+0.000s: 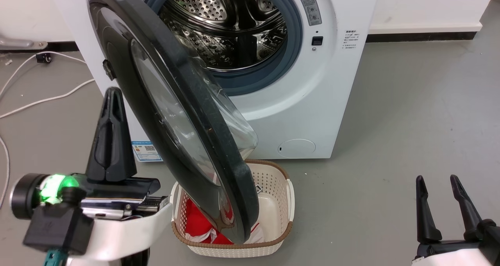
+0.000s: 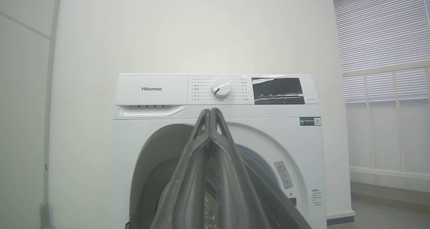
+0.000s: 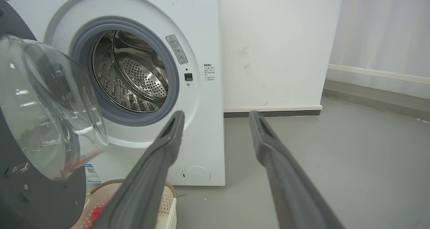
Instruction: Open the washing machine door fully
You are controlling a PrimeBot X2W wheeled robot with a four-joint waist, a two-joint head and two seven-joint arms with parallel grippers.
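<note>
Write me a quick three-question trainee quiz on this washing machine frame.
1. True or false: the washing machine door is latched shut.
2. Of the left gripper and the right gripper, which has its fingers pressed together? A) left B) right C) both
3. Fill in: the cream laundry basket under the door holds a ____ cloth.
Key: 1 false; 2 A; 3 red.

Grey floor point(image 1: 410, 113).
The washing machine point(image 1: 312, 102) stands beyond the left fingers point(image 1: 111, 137), basket point(image 1: 273, 203) just right of them, white cable point(image 1: 43, 100) to their left.
</note>
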